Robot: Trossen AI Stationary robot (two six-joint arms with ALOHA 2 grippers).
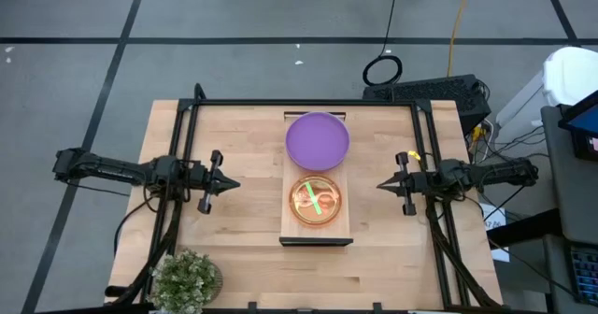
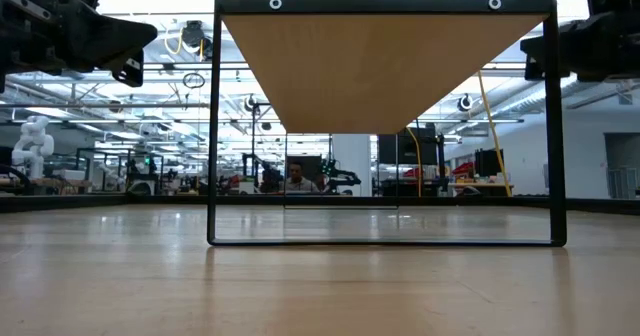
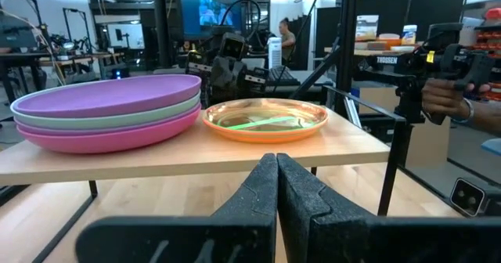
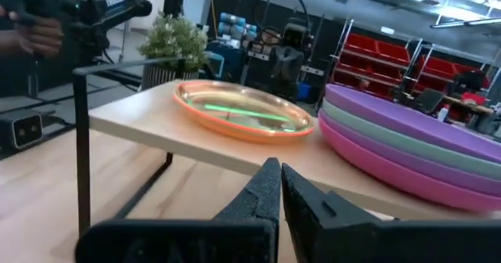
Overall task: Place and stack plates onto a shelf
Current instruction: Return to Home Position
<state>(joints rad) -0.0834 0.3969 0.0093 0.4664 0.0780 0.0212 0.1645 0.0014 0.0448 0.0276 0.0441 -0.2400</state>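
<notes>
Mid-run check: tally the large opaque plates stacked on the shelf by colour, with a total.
Purple plate: 2
Teal plate: 1
Magenta plate: 1
Total: 4 large plates, in one stack on the shelf.

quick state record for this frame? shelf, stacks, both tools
shelf: raised board, centre of table
large stack: purple over teal over purple over magenta, shelf end away from plant
small stack: translucent, orange and green tints, shelf end nearer plant
left tool: shut, empty, left of shelf
right tool: shut, empty, right of shelf
plant: table corner, left side
</notes>
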